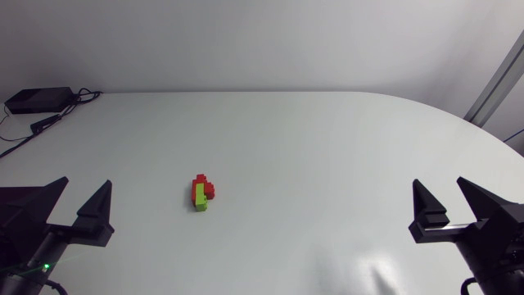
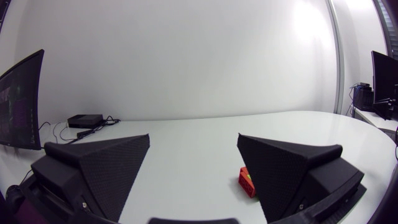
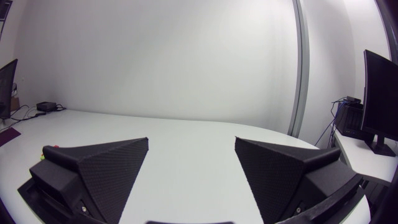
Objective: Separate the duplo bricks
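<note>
A small stack of joined duplo bricks (image 1: 201,193), red and lime green, lies on the white table (image 1: 311,156) left of its middle. My left gripper (image 1: 82,195) rests open near the front left edge, well apart from the bricks. In the left wrist view the bricks (image 2: 247,182) peek out beside one finger, partly hidden by it. My right gripper (image 1: 446,197) stands open at the front right, far from the bricks. Its own view shows only a red and green speck of the bricks (image 3: 48,150) above one finger.
A black box (image 1: 37,99) with cables (image 1: 49,123) sits at the table's back left corner, also seen in the left wrist view as a black box (image 2: 85,120). The table's curved edge runs along the back right.
</note>
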